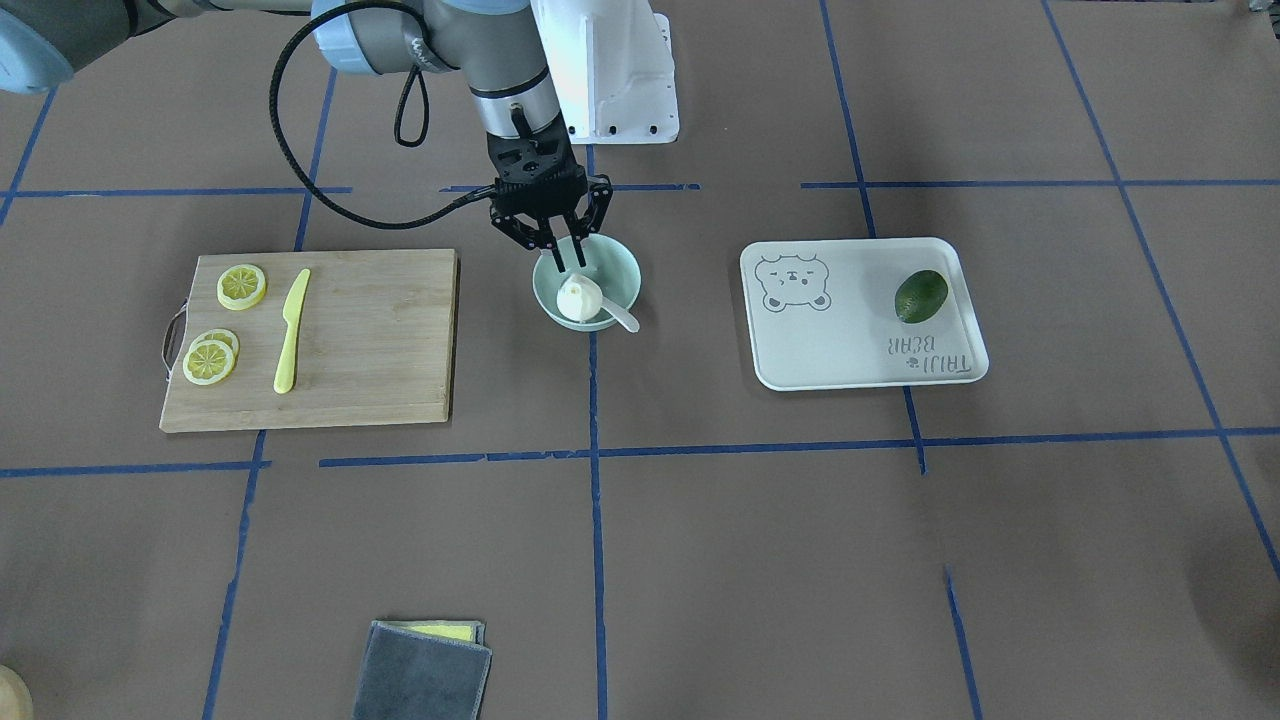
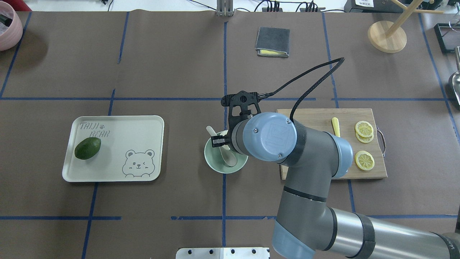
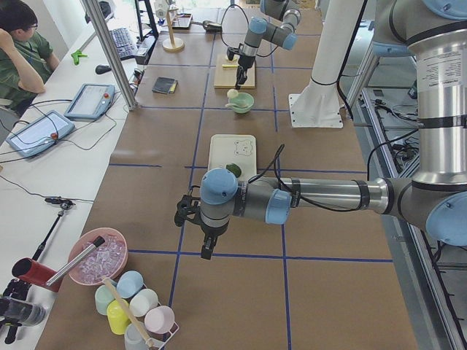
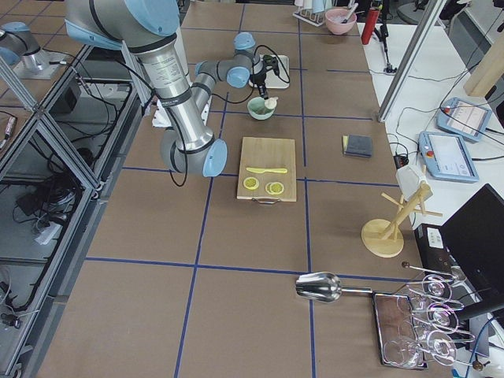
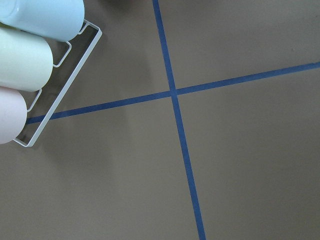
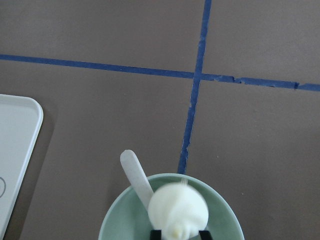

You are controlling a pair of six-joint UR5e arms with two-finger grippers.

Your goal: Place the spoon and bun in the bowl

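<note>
The pale mint-green bowl (image 1: 626, 266) stands at the table's middle. The white bun (image 1: 579, 298) is falling into it, blurred in the right wrist view (image 6: 178, 210). The off-white spoon (image 1: 621, 319) rests in the bowl with its handle (image 6: 135, 173) sticking out over the rim. My right gripper (image 1: 565, 262) hangs just above the bun with its fingers slightly open and not touching it. Only the exterior left view shows my left gripper (image 3: 206, 251), far from the bowl over bare table. I cannot tell whether it is open or shut.
A wooden cutting board (image 1: 380, 340) with lemon slices (image 1: 241, 286) and a yellow knife (image 1: 291, 330) lies on my right of the bowl. A white tray (image 1: 850, 330) with a green avocado (image 1: 920, 296) lies on my left. A grey cloth (image 1: 422, 675) lies at the far edge.
</note>
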